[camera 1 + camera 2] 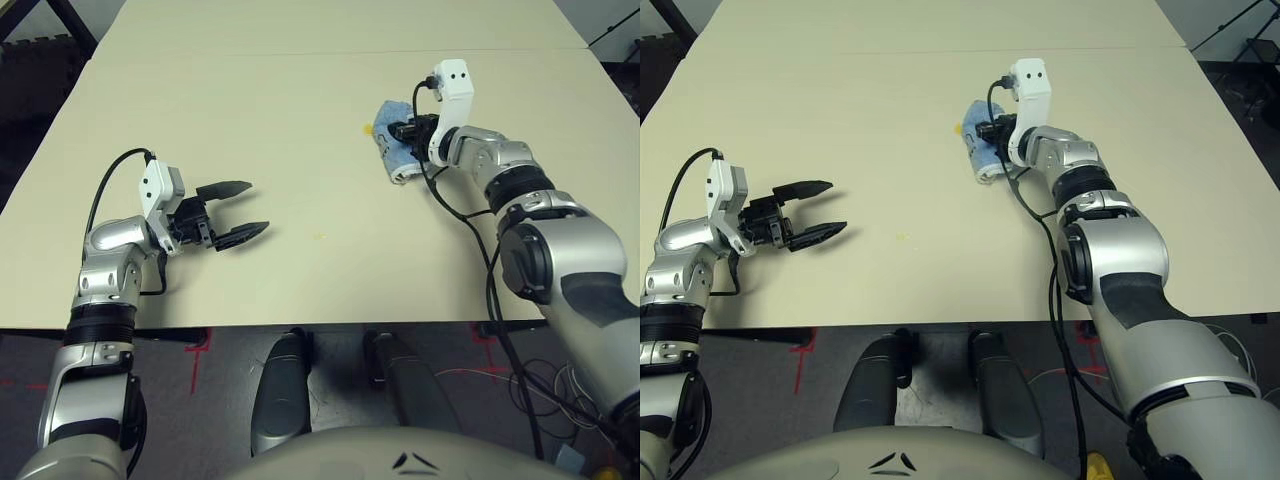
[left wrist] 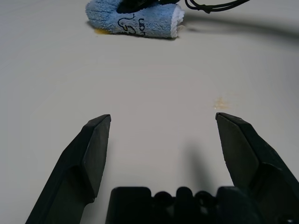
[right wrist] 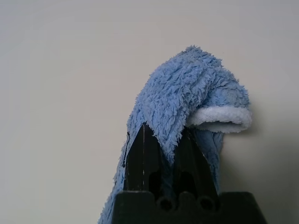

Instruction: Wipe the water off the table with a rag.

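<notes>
**Blue rag is sitting in the right gripper's clamp, yellow spots are dotting the table!**

And in the left eye view, the cream table [image 1: 250, 120] is stretching wide, a thin seam [image 1: 300, 53] running across its far part. Beyond the near edge, a dark grey floor [image 1: 215, 420] is showing red tape marks [image 1: 195, 370], with loose cables [image 1: 565, 400] curling at the right. The rag [image 1: 393, 160] is lying on the table, right of centre, with a yellow splotch [image 1: 368, 129] peeking out just beside it. A fainter spot [image 1: 319, 237] is marking the surface nearer the robot, between the two arms. The left gripper [image 1: 259, 205] is hovering with its fingers spread wide apart, gripping nothing.

Over in the right eye view, dark stand legs [image 1: 1240, 35] are rising beyond the far right corner, and a yellow object [image 1: 1099, 466] is showing down on the floor.

Now the left wrist view: the rag is presenting its fluffy light-blue side, dark doodle and lettering running along it, a whitish edge closing one end.

And the right wrist view: the right gripper [image 3: 164, 128] is clamping the rag, its fingers pinching close together, while the terry cloth is bunching into a rounded hump and its white hem is curling open.
</notes>
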